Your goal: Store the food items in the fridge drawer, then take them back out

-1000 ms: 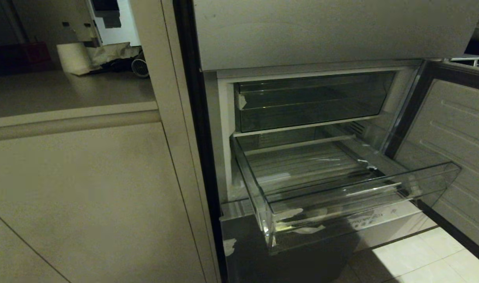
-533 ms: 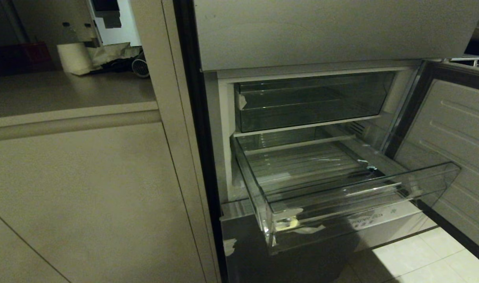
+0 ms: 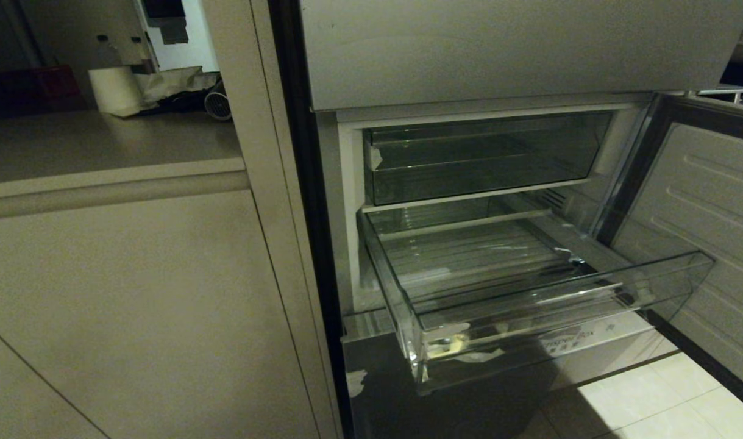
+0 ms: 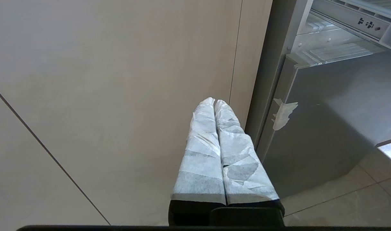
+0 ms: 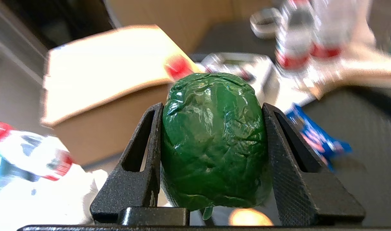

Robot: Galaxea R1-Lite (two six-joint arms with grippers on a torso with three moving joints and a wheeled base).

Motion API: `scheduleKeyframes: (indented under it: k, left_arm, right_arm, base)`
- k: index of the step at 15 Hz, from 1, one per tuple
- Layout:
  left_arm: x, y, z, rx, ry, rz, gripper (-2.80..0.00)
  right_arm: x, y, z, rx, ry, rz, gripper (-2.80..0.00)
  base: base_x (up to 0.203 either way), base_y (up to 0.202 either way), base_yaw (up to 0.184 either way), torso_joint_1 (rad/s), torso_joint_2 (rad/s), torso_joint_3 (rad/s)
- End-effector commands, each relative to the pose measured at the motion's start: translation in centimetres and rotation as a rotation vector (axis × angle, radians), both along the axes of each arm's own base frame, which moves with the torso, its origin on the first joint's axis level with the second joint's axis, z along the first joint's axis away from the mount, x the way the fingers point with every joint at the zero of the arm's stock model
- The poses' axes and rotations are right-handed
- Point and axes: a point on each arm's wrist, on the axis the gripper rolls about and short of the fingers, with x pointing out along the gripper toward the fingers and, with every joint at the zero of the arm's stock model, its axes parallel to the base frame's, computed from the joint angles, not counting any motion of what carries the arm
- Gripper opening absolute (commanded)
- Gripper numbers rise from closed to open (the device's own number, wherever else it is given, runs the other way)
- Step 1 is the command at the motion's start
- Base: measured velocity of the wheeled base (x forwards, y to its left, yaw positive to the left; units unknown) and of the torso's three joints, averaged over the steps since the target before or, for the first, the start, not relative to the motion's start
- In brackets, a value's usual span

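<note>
Head view showed us the wide, shallow clear plastic fridge drawer (image 3: 529,286) with its ribbed floor pulled out toward us, white tape scraps (image 3: 447,341) at its near left corner, and nothing lying on its floor. Above it sat a shorter clear compartment (image 3: 481,158) pushed in, and above that a grey steel door panel (image 3: 505,49). To the right the inner face of an open fridge door (image 3: 706,201) stood beside pale floor tiles (image 3: 645,396). A beige cabinet front (image 3: 133,305) filled the left, with a paper roll (image 3: 112,88) on the far counter. Neither arm appeared there.

Through the right wrist camera we saw our right gripper (image 5: 211,109) with its black textured jaws clenched on a small, glossy, dark green rounded food item (image 5: 213,141), away from the drawer, over a blurred clutter of a cardboard box (image 5: 112,83) and bottles (image 5: 294,35).

Our left gripper (image 4: 214,102), its paper-wrapped fingers (image 4: 203,154) pressed together and holding nothing, hung near the cabinet front beside the fridge's lower steel panel (image 4: 330,122).
</note>
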Motion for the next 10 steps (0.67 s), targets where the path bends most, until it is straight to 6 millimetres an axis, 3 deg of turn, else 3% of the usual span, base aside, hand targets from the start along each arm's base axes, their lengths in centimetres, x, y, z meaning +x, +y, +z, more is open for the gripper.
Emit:
scheduleKeyframes:
  k: [1, 3, 10]
  left_arm:
    - [0.0, 0.0, 0.0, 0.0, 0.002, 0.0, -2.8]
    - [0.0, 0.0, 0.0, 0.0, 0.002, 0.0, -2.8]
    - [0.0, 0.0, 0.0, 0.0, 0.002, 0.0, -2.8]
  right_arm:
    - [-1.6, -0.2, -3.0, 0.079, -0.022, -0.02, -2.8]
    - [-2.9, -0.2, -5.7, 0.157, -0.005, -0.027, -2.8]
    - [-7.3, -0.9, -11.1, 0.195, -0.04, -0.058, -2.8]
  base:
    - [0.0, 0.0, 0.0, 0.0, 0.0, 0.0]
    - [0.0, 0.0, 0.0, 0.0, 0.0, 0.0]
    - [0.0, 0.0, 0.0, 0.0, 0.0, 0.0]
